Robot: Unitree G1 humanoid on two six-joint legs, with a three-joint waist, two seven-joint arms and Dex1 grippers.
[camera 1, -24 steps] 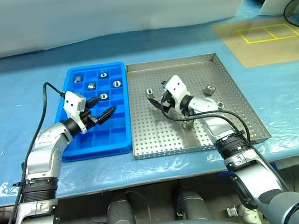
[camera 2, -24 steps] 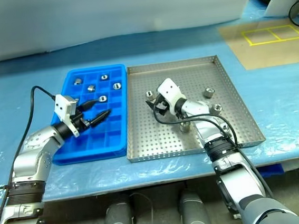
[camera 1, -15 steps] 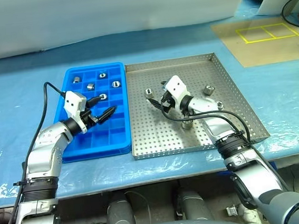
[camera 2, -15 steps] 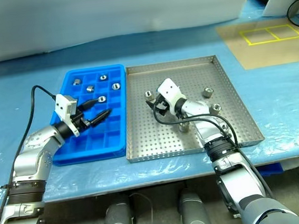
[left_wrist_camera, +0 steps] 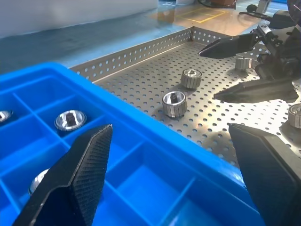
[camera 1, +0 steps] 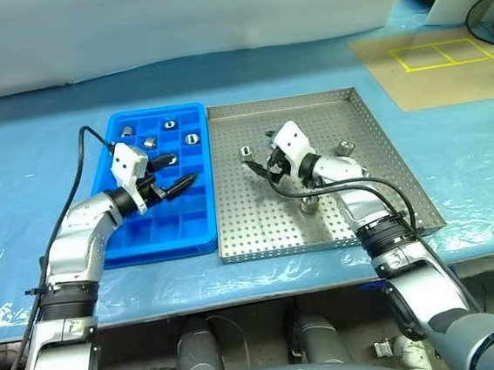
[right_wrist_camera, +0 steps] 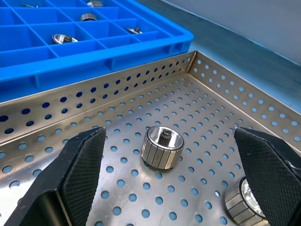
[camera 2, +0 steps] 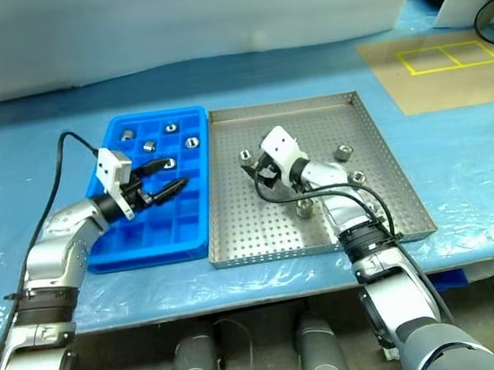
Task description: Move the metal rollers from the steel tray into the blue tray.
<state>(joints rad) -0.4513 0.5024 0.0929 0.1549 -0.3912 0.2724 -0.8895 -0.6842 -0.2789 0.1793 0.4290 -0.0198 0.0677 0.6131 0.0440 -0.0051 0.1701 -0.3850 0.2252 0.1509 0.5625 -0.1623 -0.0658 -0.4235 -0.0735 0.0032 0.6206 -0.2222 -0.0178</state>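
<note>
My left pincer has lifted toward 12 o'clock over the blue tray, spread and empty; my right pincer, jaws wide, now frames a roller on the steel tray, ready to close

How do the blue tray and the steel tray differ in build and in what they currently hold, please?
The blue tray is plastic, split into square compartments; the steel tray is one open perforated metal floor with a low rim. The blue tray's metal rollers sit singly in compartments; the steel tray's lie loose. Both rest side by side on the blue-covered table.
</note>
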